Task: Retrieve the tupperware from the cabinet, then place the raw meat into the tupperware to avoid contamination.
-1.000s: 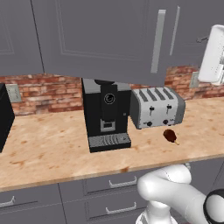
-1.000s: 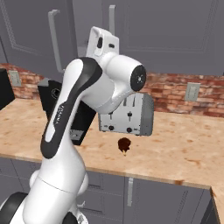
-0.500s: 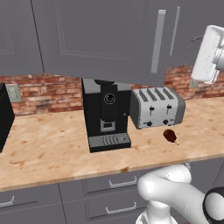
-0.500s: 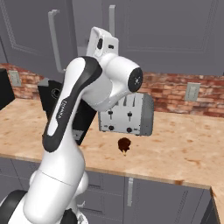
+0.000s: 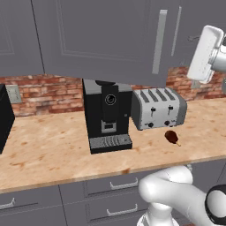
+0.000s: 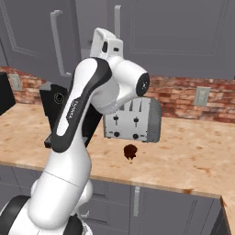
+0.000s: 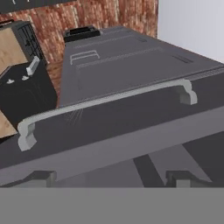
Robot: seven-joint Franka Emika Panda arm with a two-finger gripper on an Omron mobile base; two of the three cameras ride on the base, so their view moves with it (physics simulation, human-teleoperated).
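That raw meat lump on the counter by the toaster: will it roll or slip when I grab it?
The raw meat is a rounded drumstick shape lying on the flat counter, so it would likely roll if nudged. Its narrow paler end may slip between the fingers; it looks small and probably light.

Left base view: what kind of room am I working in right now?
A rendered home kitchen, by the look of it: a mottled beige counter under grey wall cabinets, with a silver four-slot toaster and a black coffee machine against a brick backsplash.
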